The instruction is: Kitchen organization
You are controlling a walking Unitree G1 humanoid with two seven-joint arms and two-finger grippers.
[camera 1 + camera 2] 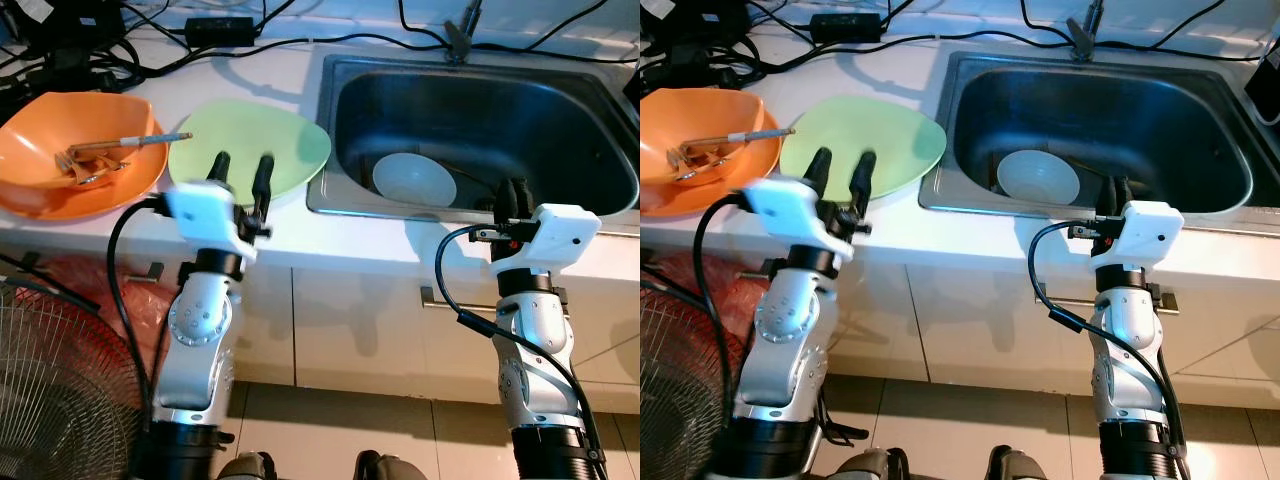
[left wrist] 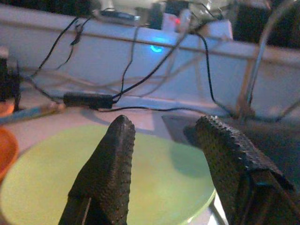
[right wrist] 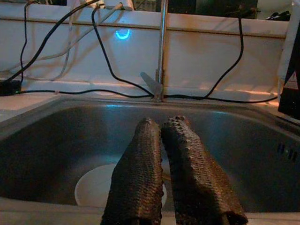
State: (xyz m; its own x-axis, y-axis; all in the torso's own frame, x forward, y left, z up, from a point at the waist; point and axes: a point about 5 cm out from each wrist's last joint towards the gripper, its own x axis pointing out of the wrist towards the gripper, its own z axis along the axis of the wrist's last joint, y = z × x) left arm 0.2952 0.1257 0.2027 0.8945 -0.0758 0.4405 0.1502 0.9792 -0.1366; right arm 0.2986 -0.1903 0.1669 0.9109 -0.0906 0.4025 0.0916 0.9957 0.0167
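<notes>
A pale green plate (image 1: 255, 145) lies on the white counter just left of the steel sink (image 1: 600, 120). My left gripper (image 1: 241, 166) hovers over the plate's near edge, open, with nothing between its fingers (image 2: 105, 173). A white bowl (image 1: 414, 178) rests on the sink's bottom. My right gripper (image 1: 514, 192) is at the sink's front rim, shut and empty, pointing towards the back of the sink. An orange bowl (image 1: 40, 195) at the far left holds chopsticks (image 1: 125, 143) and scraps.
Black cables and a power adapter (image 1: 218, 27) run along the back of the counter. The tap (image 3: 161, 47) rises behind the sink. A floor fan (image 1: 50, 400) stands at the lower left, in front of white cabinet doors (image 1: 350, 320).
</notes>
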